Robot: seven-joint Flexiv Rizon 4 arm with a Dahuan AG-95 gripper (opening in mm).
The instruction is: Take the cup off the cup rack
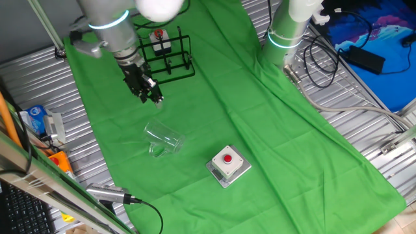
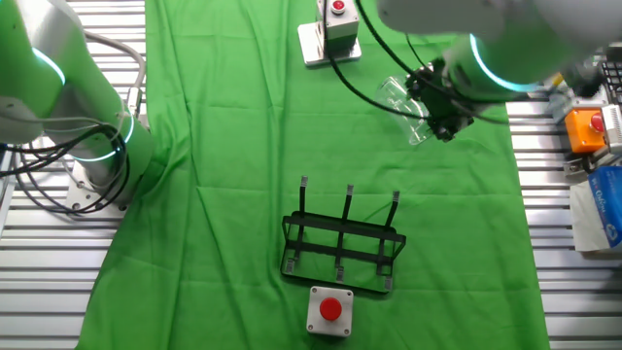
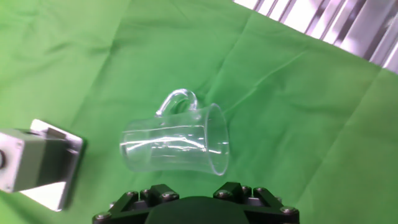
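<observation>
The fingers [image 1: 151, 95] are hanging empty above the cloth [image 1: 273, 130], their gap seemingly narrow; the cup [image 1: 162, 139] is lying sideways just beyond them.

bright even light, soft shadows

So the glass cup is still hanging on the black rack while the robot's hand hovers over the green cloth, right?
Not quite. The cup is off the cup rack: it lies on its side on the green cloth, between the rack and the red-button box, as one fixed view shows. The hand view confirms it lying there. The gripper does hover over the cloth, holding nothing.
</observation>
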